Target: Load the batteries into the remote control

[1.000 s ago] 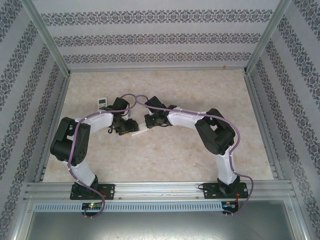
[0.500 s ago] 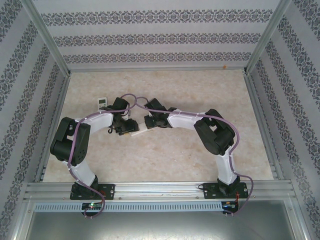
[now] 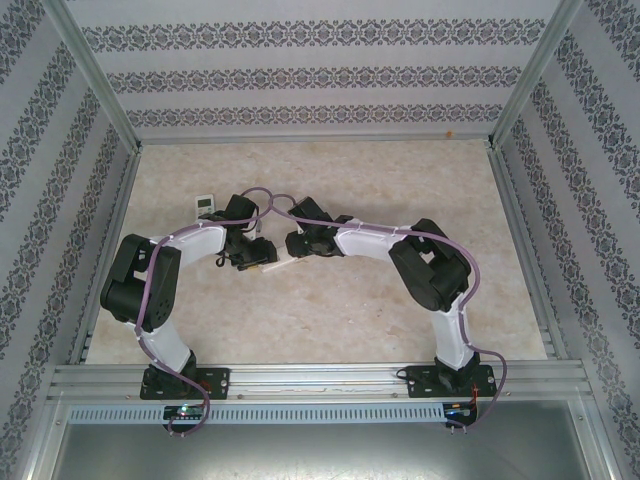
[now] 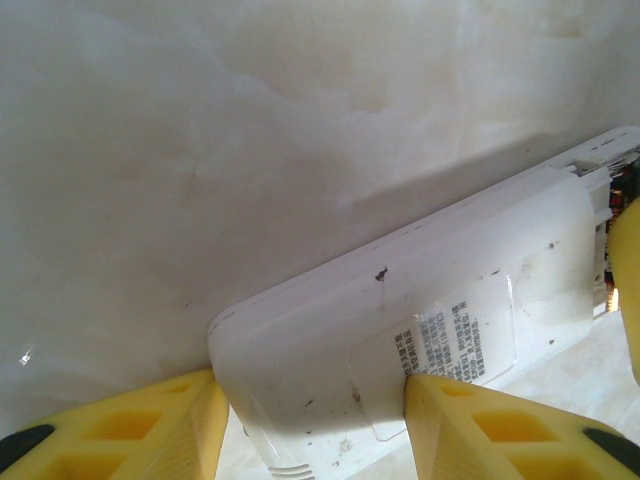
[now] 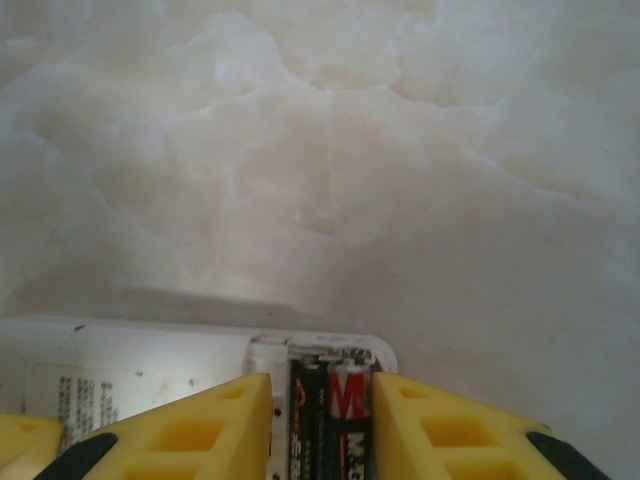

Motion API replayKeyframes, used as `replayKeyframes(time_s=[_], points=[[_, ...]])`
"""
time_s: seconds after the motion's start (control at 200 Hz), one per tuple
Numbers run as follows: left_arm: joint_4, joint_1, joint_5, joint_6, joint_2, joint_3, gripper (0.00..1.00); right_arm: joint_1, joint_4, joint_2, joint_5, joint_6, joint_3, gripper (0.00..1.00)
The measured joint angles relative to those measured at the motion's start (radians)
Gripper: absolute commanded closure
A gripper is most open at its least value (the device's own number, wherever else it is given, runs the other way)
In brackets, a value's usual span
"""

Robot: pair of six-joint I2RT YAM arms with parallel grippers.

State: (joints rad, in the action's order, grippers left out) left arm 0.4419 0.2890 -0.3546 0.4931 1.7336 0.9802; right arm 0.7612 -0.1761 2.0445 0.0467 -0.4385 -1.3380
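- Because the remote control (image 4: 420, 290) could skid on the smooth table (image 4: 200, 120) under any push, the left gripper (image 4: 315, 430) is clamped across its plain end. At the bottom of the left wrist view, 1 yellow finger presses each long edge.
- That grip keeps the remote lying back up, with its printed label (image 4: 455, 335) showing at lower right. The open end then points toward the frame's right edge, where the other arm can reach it.
- At the bottom centre of the right wrist view, the batteries (image 5: 348, 400), 2 of them, lie side by side and lengthwise inside the battery compartment (image 5: 268, 350). Both are dark, and the right one carries a red mark.
- The right gripper (image 5: 322, 430) has its jaws parted, with 1 finger on each side of the pair. As far as I can judge it squeezes neither, a stance that suits setting cells into their slots rather than carrying one.
- In the top view the 2 wrists meet nose to nose, left of centre, over the remote. One arm acts as the vise and the other as the loader.
- Loading looks close to finished, though I cannot tell whether both cells sit fully down against their contacts.
- A small white device (image 3: 204, 206) lies toward the upper left of the table, well apart from the work.
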Motion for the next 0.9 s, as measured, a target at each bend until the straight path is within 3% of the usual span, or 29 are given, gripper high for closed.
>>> replayKeyframes(time_s=[0.34, 0.904], points=[[0.000, -0.003, -0.007, 0.000, 0.001, 0.000, 0.50, -0.013, -0.042, -0.022, 0.014, 0.000, 0.001, 0.79], [0.000, -0.003, -0.007, 0.000, 0.001, 0.000, 0.50, -0.013, -0.052, -0.008, 0.021, 0.001, -0.002, 0.85]])
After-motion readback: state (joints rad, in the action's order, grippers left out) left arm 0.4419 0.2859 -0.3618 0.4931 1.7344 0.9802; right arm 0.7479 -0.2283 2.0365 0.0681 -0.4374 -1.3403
